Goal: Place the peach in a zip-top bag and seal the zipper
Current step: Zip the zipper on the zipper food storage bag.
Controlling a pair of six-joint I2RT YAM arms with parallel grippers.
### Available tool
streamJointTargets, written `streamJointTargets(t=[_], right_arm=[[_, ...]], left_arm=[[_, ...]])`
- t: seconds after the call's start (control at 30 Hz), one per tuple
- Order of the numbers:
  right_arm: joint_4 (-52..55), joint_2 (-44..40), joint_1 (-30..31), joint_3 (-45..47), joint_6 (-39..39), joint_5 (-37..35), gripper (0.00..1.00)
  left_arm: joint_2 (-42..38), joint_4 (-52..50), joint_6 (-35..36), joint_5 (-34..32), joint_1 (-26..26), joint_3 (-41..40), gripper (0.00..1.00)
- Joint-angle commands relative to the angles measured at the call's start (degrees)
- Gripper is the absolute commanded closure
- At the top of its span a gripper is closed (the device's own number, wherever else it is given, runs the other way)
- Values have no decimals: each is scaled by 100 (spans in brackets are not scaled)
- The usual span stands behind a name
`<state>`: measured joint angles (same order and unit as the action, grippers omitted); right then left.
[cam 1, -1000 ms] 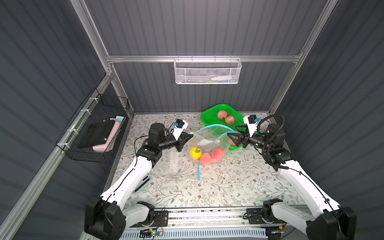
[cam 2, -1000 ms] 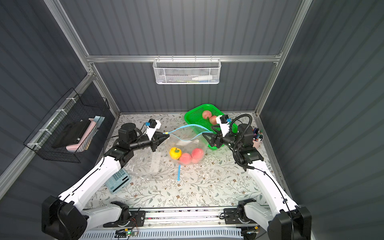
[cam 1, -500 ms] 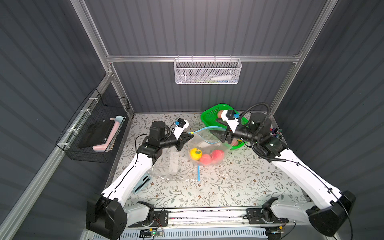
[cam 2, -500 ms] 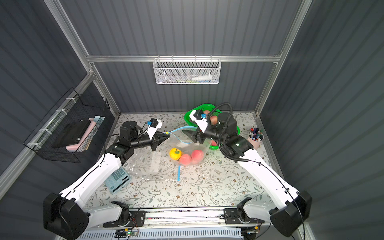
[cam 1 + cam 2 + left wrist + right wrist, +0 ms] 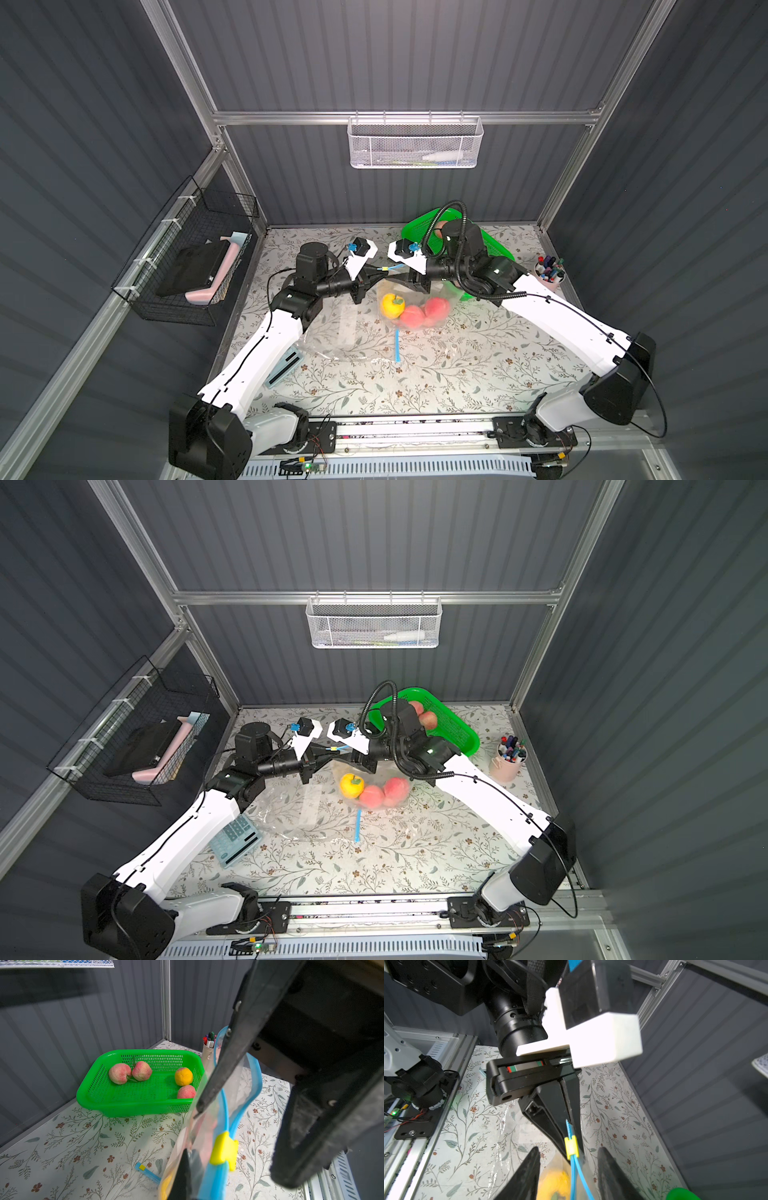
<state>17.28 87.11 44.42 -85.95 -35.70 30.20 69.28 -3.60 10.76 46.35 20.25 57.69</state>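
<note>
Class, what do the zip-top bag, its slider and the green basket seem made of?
The zip-top bag: thin clear plastic film, glossy, creased, see-through. The slider: probably hard plastic, opaque yellow, blocky. The green basket: rigid glossy plastic, perforated moulded walls.

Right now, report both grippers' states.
Left gripper: closed, fingers pinching the blue zipper end of the clear plastic zip-top bag.
Right gripper: open, fingers astride the bag's yellow plastic slider, holding nothing.

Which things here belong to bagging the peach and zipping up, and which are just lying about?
Job: zip-top bag, its yellow slider, peaches inside it, left gripper clamping its zipper end, right gripper open around the slider, green basket of spare peaches.

Lying about: pen cup, calculator, second bag lying flat, black wire rack, white mesh basket.
</note>
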Motion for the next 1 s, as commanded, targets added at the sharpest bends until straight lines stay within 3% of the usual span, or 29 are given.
streamJointTargets(t=[0.0, 0.13, 0.97], right_arm=[[329, 128, 31, -252, -441, 9, 59], [420, 172, 32, -307, -585, 67, 70], [859, 318, 31, -640, -1091, 196, 79]], left_arm=[[-116, 53, -48, 189, 5, -47, 97], [-134, 57, -42, 182, 5, -63, 97], [-267, -99, 30, 461, 5, -66, 96]])
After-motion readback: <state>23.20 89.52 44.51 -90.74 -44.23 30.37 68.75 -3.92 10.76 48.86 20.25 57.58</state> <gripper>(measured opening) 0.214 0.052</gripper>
